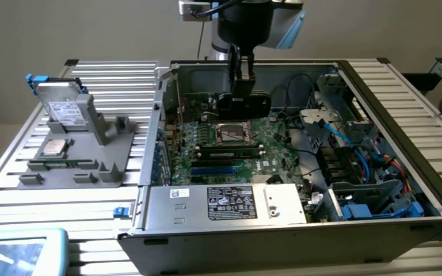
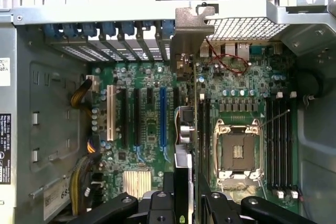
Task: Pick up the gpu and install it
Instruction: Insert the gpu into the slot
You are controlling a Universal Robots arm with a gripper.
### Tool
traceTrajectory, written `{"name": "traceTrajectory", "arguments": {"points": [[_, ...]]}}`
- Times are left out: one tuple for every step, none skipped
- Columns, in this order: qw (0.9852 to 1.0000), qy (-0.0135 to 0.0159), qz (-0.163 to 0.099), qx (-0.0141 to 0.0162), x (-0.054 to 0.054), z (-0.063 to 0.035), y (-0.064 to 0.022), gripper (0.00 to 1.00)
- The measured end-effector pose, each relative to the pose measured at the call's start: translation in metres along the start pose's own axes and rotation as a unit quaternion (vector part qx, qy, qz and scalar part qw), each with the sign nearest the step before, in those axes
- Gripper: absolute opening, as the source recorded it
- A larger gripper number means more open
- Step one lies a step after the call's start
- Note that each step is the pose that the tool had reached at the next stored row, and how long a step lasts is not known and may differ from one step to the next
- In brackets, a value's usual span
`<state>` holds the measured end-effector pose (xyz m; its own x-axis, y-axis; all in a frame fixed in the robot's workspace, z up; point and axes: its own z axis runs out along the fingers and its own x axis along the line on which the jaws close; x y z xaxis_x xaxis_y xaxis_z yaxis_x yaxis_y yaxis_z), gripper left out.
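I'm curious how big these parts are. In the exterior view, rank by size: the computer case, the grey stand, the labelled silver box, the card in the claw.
1. computer case
2-3. grey stand and labelled silver box: look alike, the box is nearer the camera, so unranked
4. gpu, clearly smallest

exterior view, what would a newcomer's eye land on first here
The open computer case with its green motherboard laid bare draws the eye first. Next comes the claw hanging down into it, gripping the gpu above the board. On the exterior view's left, a gray tray carries a silver drive.
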<state>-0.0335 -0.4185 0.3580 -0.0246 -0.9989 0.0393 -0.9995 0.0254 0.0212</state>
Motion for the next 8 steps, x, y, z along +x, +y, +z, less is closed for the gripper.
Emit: {"name": "traceTrajectory", "arguments": {"points": [[1.0000, 0.0000, 0.000, 0.0000, 0.000, 0.0018, 0.0000, 0.27], [1.0000, 0.0000, 0.000, 0.0000, 0.001, 0.0034, -0.0001, 0.27], [1.0000, 0.0001, 0.000, 0.0000, 0.002, 0.0046, -0.0001, 0.27], [1.0000, 0.0001, 0.000, 0.0000, 0.003, 0.0057, -0.0001, 0.27], [1.0000, 0.0000, 0.000, 0.0000, 0.005, 0.0069, -0.0003, 0.27], [1.0000, 0.0001, 0.000, 0.0000, 0.007, 0.0081, -0.0004, 0.27], [1.0000, 0.0000, 0.000, 0.0000, 0.009, 0.0092, -0.0004, 0.27], [1.0000, 0.0001, 0.000, 0.0000, 0.011, 0.0103, -0.0002, 0.27]]}}
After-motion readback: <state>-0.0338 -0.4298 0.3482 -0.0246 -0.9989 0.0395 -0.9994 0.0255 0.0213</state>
